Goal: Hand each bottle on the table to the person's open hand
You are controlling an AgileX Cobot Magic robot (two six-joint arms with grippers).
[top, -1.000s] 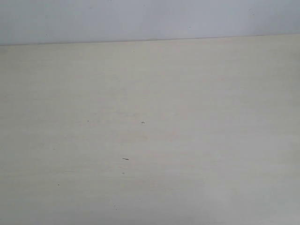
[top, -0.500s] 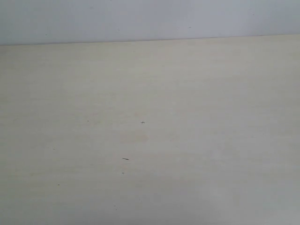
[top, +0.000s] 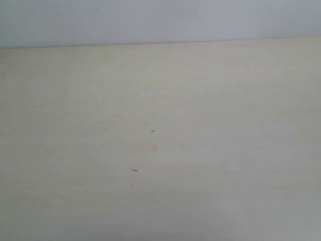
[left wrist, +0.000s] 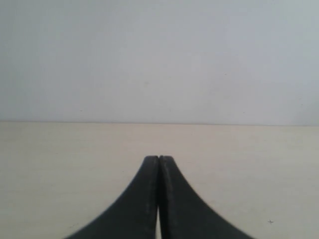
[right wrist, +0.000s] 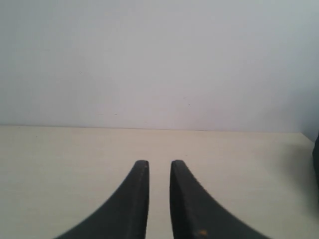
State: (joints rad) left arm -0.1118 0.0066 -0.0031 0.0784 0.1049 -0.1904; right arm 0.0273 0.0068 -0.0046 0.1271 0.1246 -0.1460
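Note:
The pale cream table (top: 210, 115) fills the exterior view, and no bottles and no person's open hand show in any view. Neither gripper appears in the exterior view. In the left wrist view my left gripper (left wrist: 158, 158) hovers well above the table (left wrist: 60, 169), its black fingers pressed together with nothing between them. In the right wrist view my right gripper (right wrist: 159, 163) stands open by a narrow gap, nothing in it, over the same tabletop (right wrist: 60, 169).
A plain pale wall (top: 150, 20) rises behind the table's far edge (top: 160, 43). A few tiny dark specks (top: 134, 170) mark the tabletop. A dark shape (right wrist: 316, 154) shows at the very edge of the right wrist view.

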